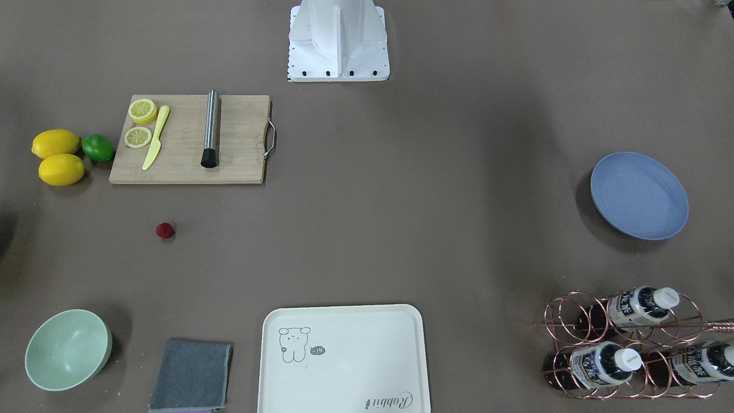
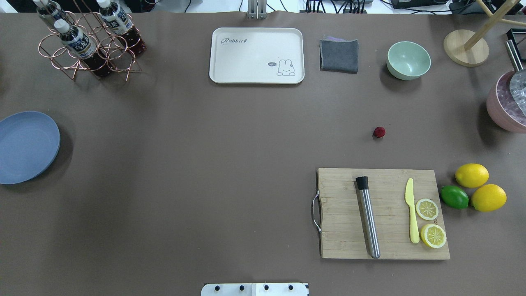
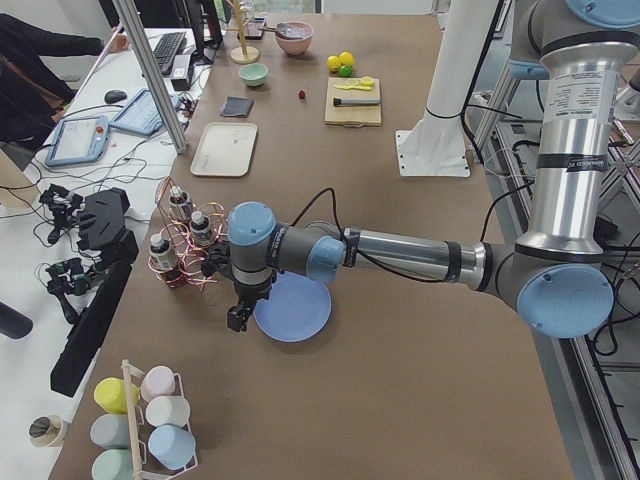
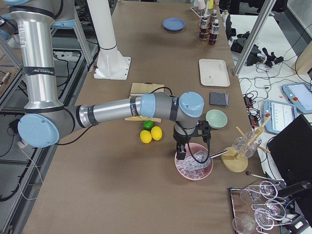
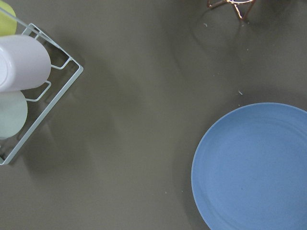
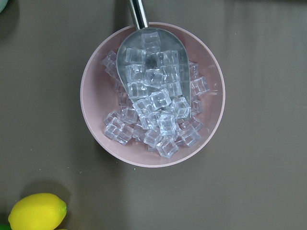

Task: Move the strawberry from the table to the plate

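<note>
1. Nearest you in the left side view, the left arm (image 3: 400, 255) reaches out low over the table. The left gripper (image 3: 237, 318) hangs at the plate's rim. You cannot tell from this view whether its fingers are released or clenched.
2. The table (image 2: 205, 164) carries everything you see.
3. The right arm (image 4: 112, 112) stretches to the other end, and the right gripper (image 4: 181, 155) hovers over a pink bowl (image 6: 216, 110) of ice (image 6: 153, 110). Its finger state is likewise unclear to you.
4. The board (image 1: 241, 143) lies on the robot's right half.
5. The plate (image 1: 639, 195) sits bare near the table's left end.
6. The strawberry (image 1: 165, 230) rests on the table, near the board, between it and the green bowl (image 1: 67, 349). It is well apart from the plate and from both grippers.
</note>
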{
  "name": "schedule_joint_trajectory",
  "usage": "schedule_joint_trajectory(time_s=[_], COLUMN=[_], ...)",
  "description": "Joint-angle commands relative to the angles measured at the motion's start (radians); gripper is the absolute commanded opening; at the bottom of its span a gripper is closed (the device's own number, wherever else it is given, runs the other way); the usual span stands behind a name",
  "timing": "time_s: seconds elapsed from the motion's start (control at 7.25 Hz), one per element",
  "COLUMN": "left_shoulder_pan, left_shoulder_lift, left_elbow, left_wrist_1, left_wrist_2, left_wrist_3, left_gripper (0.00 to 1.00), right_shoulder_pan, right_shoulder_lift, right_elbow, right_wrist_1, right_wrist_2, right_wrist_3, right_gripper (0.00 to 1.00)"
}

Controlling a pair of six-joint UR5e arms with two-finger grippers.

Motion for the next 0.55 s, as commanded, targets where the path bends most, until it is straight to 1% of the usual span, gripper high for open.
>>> schedule_joint_trajectory(time_s=[0.0,0.14,0.28,0.41], left_shoulder_pan=[0.003,0.005,0.006,0.006], left_shoulder_lift=[-0.007,-0.016,-0.018,-0.021], left_elbow=[0.041,0.070,0.124,0.202], left_wrist_1=[-0.039,-0.048,-0.112,-0.236], left_wrist_2=[-0.004,-0.005,-0.031,-0.077], left_wrist_3=[0.003,0.003,-0.027,-0.087], left_gripper=[0.98,0.98,0.98,0.98], right_shoulder_pan=[-0.002,-0.012,-0.054,-0.117], right_shoulder_lift=[0.007,0.006,0.006,0.006], right_elbow=[0.001,-0.007,-0.007,-0.007], right_wrist_1=[0.014,0.087,0.157,0.246], right_wrist_2=[0.000,0.008,0.017,0.015], right_wrist_3=[0.005,0.035,0.128,0.261], right_gripper=[1.00,1.00,1.00,1.00])
